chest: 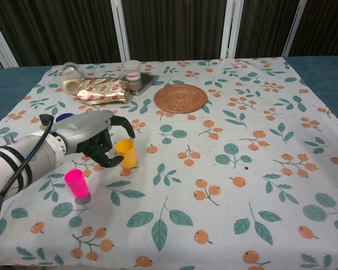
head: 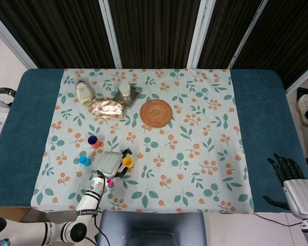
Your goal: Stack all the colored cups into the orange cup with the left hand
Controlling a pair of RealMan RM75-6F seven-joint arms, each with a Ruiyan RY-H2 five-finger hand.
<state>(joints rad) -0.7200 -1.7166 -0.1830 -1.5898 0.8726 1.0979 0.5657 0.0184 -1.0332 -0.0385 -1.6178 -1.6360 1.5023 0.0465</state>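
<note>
My left hand (head: pixel 111 164) (chest: pixel 92 138) hovers low at the front left, its fingers spread and curving around the left side of the yellow cup (head: pixel 127 162) (chest: pixel 125 153). I cannot tell whether they touch it. The pink cup (head: pixel 108 181) (chest: pixel 76 183) stands just in front of the hand. To its left in the head view is the blue cup (head: pixel 84 161). Further back stands the orange cup (head: pixel 94 142) with a dark purple cup inside it. In the chest view my arm hides both but for the purple rim. My right hand (head: pixel 289 172) hovers open over the table's front right corner.
At the back left are a squat jar (head: pixel 84 93), a foil packet (head: pixel 108 107) and a small white-lidded jar (head: pixel 124 90) on a dark tray. A round woven mat (head: pixel 156 113) lies behind centre. Blue cloth borders the floral tablecloth on both sides.
</note>
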